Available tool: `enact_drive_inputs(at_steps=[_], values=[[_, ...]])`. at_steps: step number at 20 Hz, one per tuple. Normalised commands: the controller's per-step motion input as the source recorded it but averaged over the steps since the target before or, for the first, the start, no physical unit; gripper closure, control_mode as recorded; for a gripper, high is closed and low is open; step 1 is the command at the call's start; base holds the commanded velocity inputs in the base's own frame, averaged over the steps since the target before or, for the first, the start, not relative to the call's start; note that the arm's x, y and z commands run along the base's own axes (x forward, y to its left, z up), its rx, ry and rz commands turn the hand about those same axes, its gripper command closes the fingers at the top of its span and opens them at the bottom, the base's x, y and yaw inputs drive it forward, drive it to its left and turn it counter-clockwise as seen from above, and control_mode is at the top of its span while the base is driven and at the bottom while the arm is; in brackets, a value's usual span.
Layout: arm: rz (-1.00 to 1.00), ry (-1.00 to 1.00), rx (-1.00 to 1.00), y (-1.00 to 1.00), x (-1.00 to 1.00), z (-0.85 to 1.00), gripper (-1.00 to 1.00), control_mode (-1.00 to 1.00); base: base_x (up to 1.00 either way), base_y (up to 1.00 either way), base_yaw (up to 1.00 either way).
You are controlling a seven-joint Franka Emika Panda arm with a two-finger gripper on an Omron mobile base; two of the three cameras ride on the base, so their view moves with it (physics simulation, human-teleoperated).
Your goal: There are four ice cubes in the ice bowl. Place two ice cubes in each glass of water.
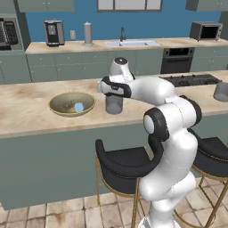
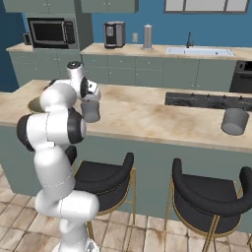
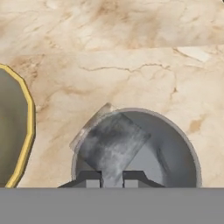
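Ice cubes are the matter in hand, and one of them [image 3: 114, 146] is seen in the hand view as a pale, translucent block pinched between the two dark fingertips of the gripper [image 3: 112, 177]. The jaws are drawn in as far as the cube allows, closed on it rather than on each other. The block is held tilted, one corner overhanging the rim of the near glass [image 3: 135, 148], the rest of it above the glass's mouth. It is judged to be carried this way so that it can be dropped straight into the glass once the jaws are parted.

From the left base view, the arm is stretched forward over the marble counter [image 1: 26, 111], with the hand directly above that glass, which stands just beside the bowl [image 1: 72, 104]. The glass is placed close to the bowl, so each carry is short. One pale blue cube [image 1: 79, 107] is seen lying in the bowl; whether others lie with it cannot be told, as the bowl's inside is dim and small.

The second glass [image 2: 235, 121] stands well apart at the far right end of the counter, next to the dark stovetop [image 2: 211, 101]. Its distance suggests that a longer reach, or a drive of the base, would be needed to serve it.

How many cubes already lie in the near glass cannot be made out, since its inside is largely masked by the held cube.
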Motion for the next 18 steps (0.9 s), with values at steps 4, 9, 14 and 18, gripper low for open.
enact_drive_inputs(at_steps=[4, 9, 14, 18], values=[[0.00, -0.07, 0.00, -0.02, -0.37, 0.00, 1.00, -1.00, 0.00, 0.00, 0.00], [0.00, -0.04, 0.00, -0.08, 0.00, 0.00, 1.00, -1.00, 0.00, 0.00, 0.00], [0.00, -0.02, 0.00, -0.17, 0.18, 0.00, 1.00, -1.00, 0.00, 0.00, 0.00], [0.00, 0.00, 0.00, 0.00, -0.06, 0.00, 1.00, -1.00, 0.00, 0.00, 0.00]])
